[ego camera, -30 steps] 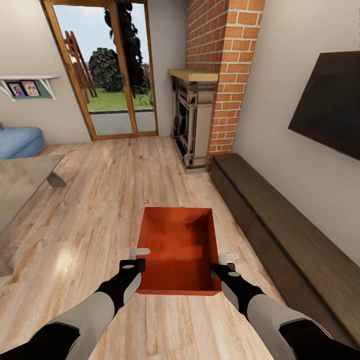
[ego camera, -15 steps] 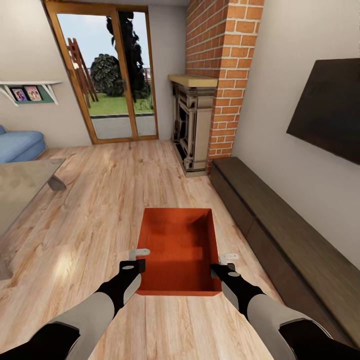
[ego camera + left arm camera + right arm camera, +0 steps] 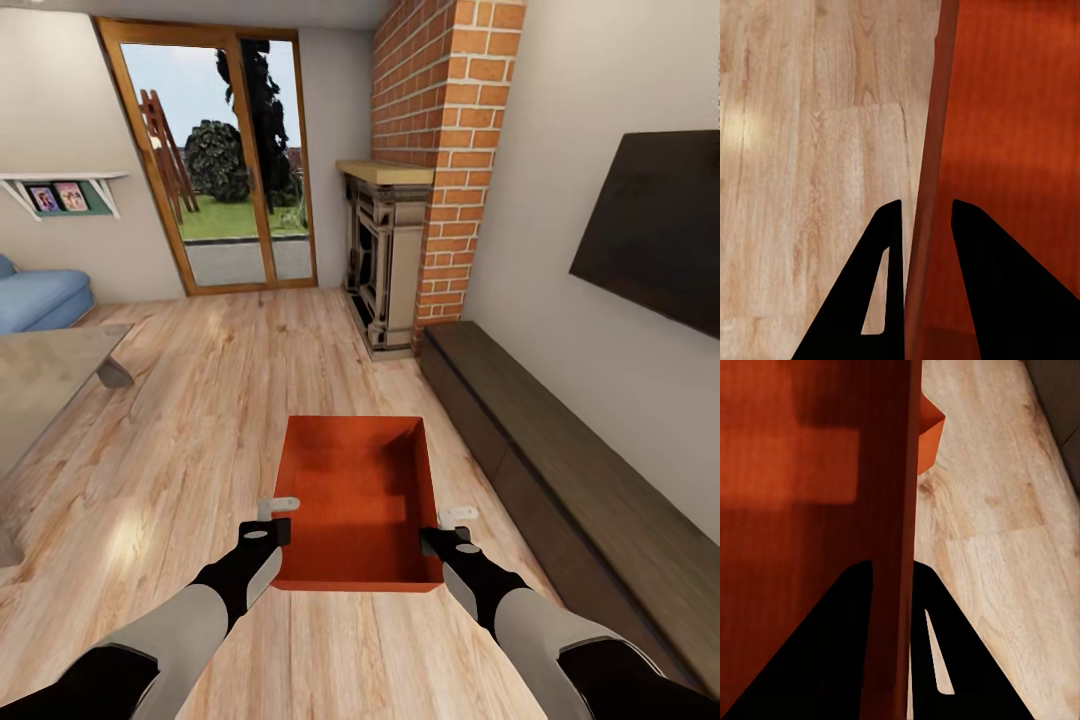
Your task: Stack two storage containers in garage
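Between the earlier head frames and this one the whole scene slides: glass door and wall shelf drift right and down, TV edges down. That reads as camera or base motion; the bin and both arms keep their place in frame.

Storage container (image 3: 360, 500), orange-red, open-topped, held out front over the light plank floor (image 3: 200, 400) of the living room. Left gripper (image 3: 270, 517) pinches the left side wall, one finger outside, one inside; the left wrist view confirms the wall (image 3: 926, 187) running between the dark fingers (image 3: 889, 285). Right gripper (image 3: 450, 528) does the same on the right wall; its wrist view shows the wall (image 3: 896, 547) clamped between the fingers (image 3: 844, 652). Both closed on the bin.

Step in hand, as judged: carrying toward the garage. Keep the two grips level and the spacing fixed, since thin walls could flex or slip if the arms drift apart.

Surroundings: long low dark-wood cabinet (image 3: 560, 450) close on the right, brick fireplace column (image 3: 450, 150) ahead, grey table (image 3: 40, 385) on the left. Turning needs room; the cabinet side looks tightest.
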Available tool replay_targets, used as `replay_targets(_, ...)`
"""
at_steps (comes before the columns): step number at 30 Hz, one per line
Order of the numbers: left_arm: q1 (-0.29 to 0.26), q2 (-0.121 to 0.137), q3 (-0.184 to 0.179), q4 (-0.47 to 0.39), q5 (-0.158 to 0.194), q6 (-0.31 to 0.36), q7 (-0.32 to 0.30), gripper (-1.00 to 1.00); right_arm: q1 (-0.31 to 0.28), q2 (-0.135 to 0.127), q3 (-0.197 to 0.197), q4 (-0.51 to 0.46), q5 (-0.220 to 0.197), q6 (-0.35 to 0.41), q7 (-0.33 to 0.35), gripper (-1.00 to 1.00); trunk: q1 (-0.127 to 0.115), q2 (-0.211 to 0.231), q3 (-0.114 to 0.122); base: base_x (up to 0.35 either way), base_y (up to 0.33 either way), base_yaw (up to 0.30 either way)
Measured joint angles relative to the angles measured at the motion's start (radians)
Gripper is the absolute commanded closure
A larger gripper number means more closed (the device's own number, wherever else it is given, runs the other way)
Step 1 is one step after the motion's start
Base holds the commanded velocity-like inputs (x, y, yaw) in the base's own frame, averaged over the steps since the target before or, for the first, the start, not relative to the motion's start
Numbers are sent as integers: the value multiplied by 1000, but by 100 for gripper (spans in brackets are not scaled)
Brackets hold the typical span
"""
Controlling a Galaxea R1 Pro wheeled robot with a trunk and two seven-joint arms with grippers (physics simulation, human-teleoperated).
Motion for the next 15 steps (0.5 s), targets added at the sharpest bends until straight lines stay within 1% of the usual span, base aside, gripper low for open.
replay_targets(15, 1, 2, -8, -5, 3, 5, -2, 100, 0, 0, -1, -1, -1, 0, 0, 100, 0, 0, 23, 0, 0, 0)
